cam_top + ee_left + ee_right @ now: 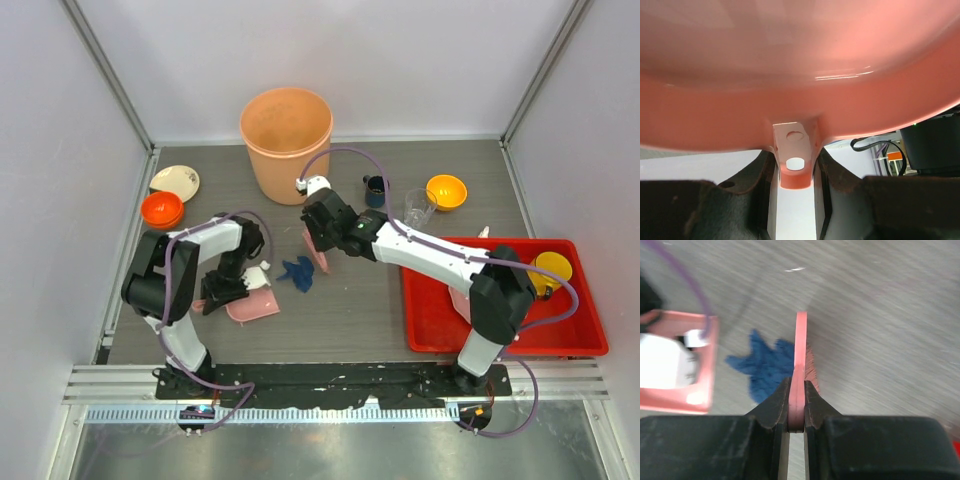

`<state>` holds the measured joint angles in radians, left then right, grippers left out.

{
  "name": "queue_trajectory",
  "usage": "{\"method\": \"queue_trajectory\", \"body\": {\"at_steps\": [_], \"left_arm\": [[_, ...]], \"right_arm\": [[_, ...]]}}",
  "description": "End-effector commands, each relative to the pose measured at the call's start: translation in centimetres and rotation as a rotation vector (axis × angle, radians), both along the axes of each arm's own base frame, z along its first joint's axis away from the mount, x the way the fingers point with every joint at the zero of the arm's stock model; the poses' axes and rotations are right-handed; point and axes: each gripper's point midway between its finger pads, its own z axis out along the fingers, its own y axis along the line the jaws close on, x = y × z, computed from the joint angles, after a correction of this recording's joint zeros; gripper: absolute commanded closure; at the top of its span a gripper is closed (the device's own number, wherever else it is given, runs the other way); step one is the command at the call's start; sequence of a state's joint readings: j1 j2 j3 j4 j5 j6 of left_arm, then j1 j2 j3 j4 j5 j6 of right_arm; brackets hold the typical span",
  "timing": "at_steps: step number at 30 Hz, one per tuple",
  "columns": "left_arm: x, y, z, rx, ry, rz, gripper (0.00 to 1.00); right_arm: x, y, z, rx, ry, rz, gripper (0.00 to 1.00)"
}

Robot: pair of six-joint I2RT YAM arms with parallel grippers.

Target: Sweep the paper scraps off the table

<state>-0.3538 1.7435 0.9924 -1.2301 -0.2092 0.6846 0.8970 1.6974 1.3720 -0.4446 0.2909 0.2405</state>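
Note:
A blue paper scrap lies on the dark table between the pink dustpan and a pink brush. The white part of my left wrist is over the dustpan. My left gripper is shut on the dustpan's handle; the pan fills the left wrist view. My right gripper is shut on the brush, its bristles on the table just right of the blue scrap. The dustpan with the white wrist part over it shows at the left of the right wrist view. No other scraps show.
A tall orange bucket stands at the back. An orange bowl and a cream plate are at the left. A dark cup, a glass and an orange bowl are at back right. A red tray holds a yellow bowl.

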Motion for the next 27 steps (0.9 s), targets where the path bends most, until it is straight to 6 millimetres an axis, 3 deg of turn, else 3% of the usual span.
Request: {"method": "queue_trajectory", "body": {"at_steps": [1,2,4,7,12,17,21,22,27], "left_arm": [[2.5,-1.4,-0.6,-0.022,-0.05,0.008,1.0],[2.6,-1.6,-0.8,-0.027,-0.042,0.013,1.0],[3.0,-2.3,-1.0,-0.059,-0.047,0.021,1.0],[2.9,-3.5,-1.1,-0.137,-0.048,0.035,1.0],[2.0,-5.2,-0.7,-0.266,-0.042,0.05,1.0],[2.7,-6.3,0.2,-0.363,-0.088,0.096,1.0],[3.8,-8.2,2.6,-0.48,-0.135,0.152,1.0],[3.9,-8.6,3.2,-0.506,-0.141,0.158,1.0],[5.3,-9.6,8.1,-0.578,-0.238,0.151,1.0]], "right_arm": [[-2.8,7.0,2.6,0.357,0.164,0.13,0.99],[-4.9,8.4,2.5,0.437,0.255,0.215,0.99],[-5.6,10.4,4.5,0.589,0.293,0.242,0.99],[-4.7,9.8,5.8,0.628,0.249,0.195,0.99],[-1.8,5.0,8.3,0.601,0.096,0.058,0.99],[-0.3,0.2,11.3,0.47,-0.097,-0.038,0.99],[-0.1,-4.0,14.8,0.396,-0.231,-0.121,0.99],[-0.1,-5.4,16.6,0.398,-0.286,-0.154,0.99],[-1.1,-8.1,19.4,0.355,-0.384,-0.144,0.99]]}}
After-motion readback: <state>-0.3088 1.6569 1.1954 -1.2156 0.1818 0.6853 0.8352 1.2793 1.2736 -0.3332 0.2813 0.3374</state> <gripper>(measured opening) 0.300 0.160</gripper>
